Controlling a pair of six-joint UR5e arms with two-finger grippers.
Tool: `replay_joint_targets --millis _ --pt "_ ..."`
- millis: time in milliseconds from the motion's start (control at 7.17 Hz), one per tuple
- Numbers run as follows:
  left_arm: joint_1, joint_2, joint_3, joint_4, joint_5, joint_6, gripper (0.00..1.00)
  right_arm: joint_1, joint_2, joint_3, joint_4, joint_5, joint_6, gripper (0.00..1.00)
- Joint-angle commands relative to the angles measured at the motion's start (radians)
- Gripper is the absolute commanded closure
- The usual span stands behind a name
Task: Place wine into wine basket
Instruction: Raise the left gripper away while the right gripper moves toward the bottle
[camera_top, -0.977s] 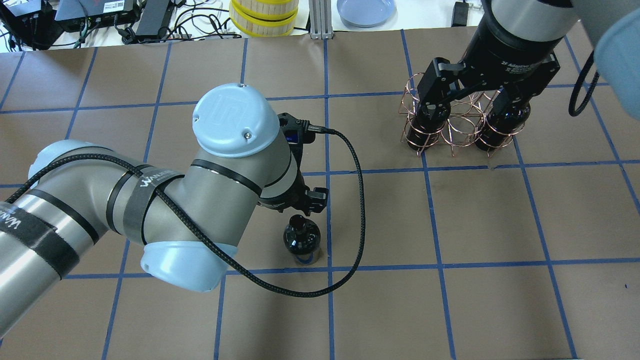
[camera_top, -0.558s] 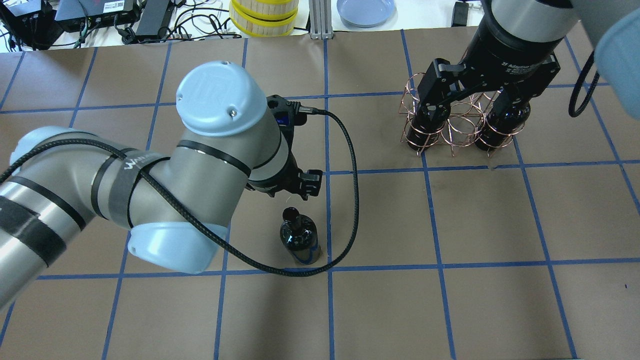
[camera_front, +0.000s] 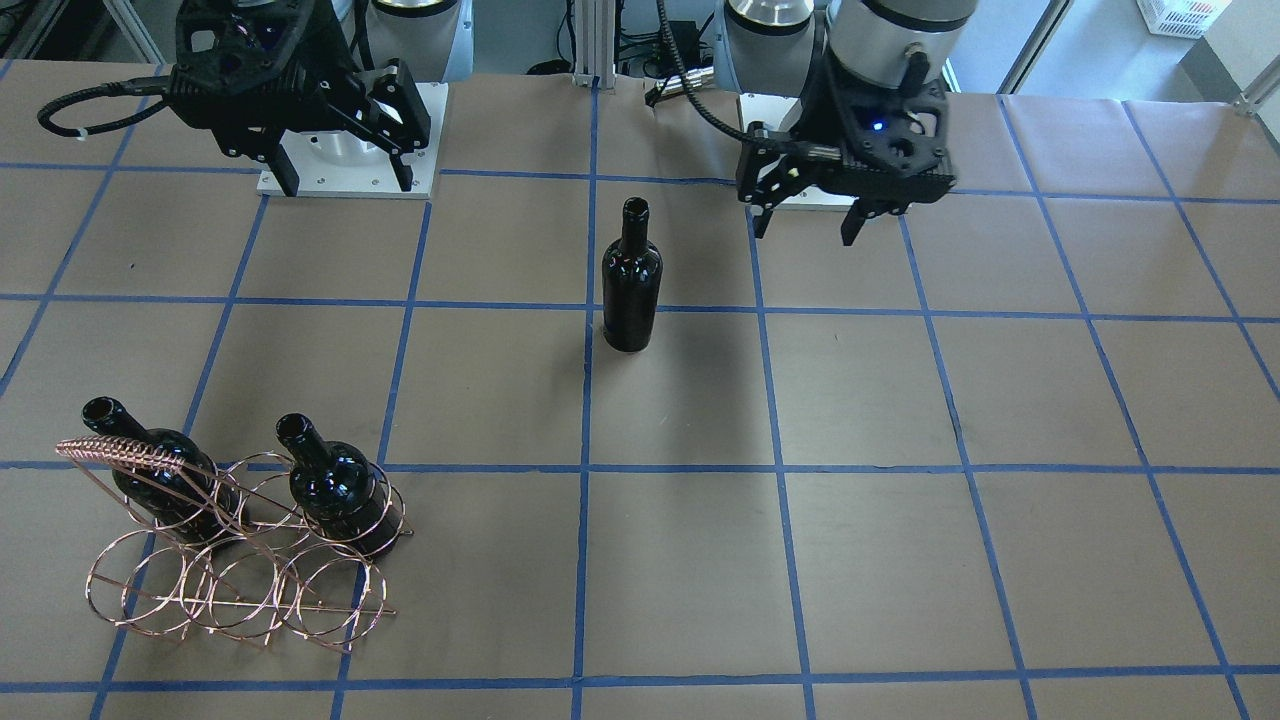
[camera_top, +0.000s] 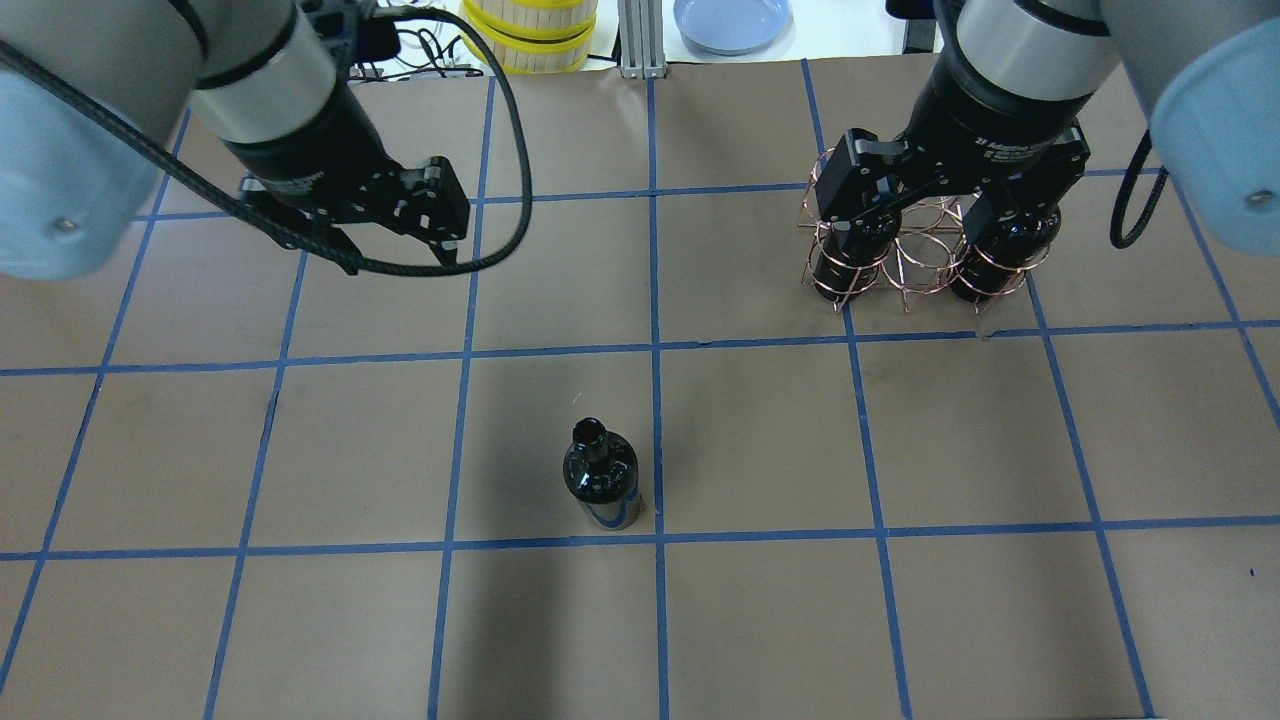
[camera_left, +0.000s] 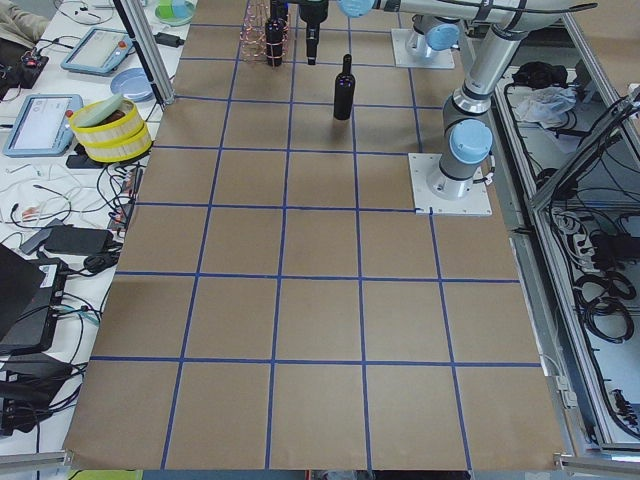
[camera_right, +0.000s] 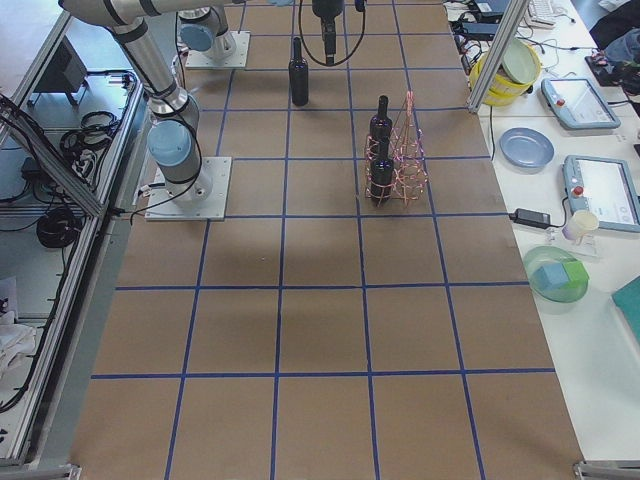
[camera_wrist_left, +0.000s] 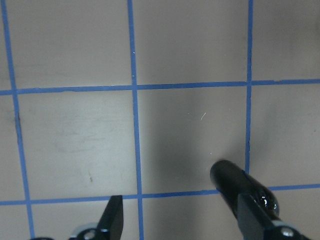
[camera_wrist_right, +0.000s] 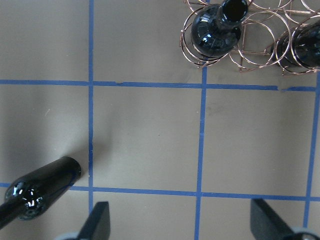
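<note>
One dark wine bottle (camera_top: 601, 478) stands upright and alone on the table's middle, also in the front view (camera_front: 630, 290). The copper wire basket (camera_top: 925, 262) stands far right and holds two bottles (camera_front: 160, 480) (camera_front: 335, 490) in its outer rings; the ring between them is empty. My left gripper (camera_top: 395, 250) is open and empty, raised well to the far left of the lone bottle; its wrist view shows that bottle (camera_wrist_left: 240, 187) by one finger (camera_wrist_left: 255, 220). My right gripper (camera_top: 925, 220) is open and empty, high up on the robot's side of the basket (camera_wrist_right: 250, 45).
Yellow-rimmed round containers (camera_top: 527, 30) and a blue plate (camera_top: 732, 20) sit beyond the table's far edge, with cables and electronics (camera_top: 200, 30) at the far left. The arm bases (camera_front: 345, 150) stand at the robot's side of the brown, blue-taped table (camera_top: 760, 620).
My left arm has pulled away from the lone bottle, up and toward the far left, and the bottle stays standing where it was. My right gripper has hardly moved.
</note>
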Motion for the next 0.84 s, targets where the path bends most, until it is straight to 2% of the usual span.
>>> replay_joint_targets --millis 0,140,419,698 --pt "0.059 0.014 0.079 -0.12 0.014 0.05 0.16 0.102 0.044 -0.007 -0.051 0.032 0.151 0.0" --pt "0.052 0.009 0.075 -0.117 0.02 0.051 0.13 0.172 0.085 -0.01 -0.1 0.021 0.282 0.0" --pt "0.053 0.0 0.052 -0.017 0.022 0.053 0.0 0.339 0.155 -0.024 -0.12 -0.04 0.448 0.0" --pt "0.055 0.004 0.037 -0.014 0.022 0.053 0.0 0.459 0.23 -0.022 -0.137 -0.036 0.582 0.0"
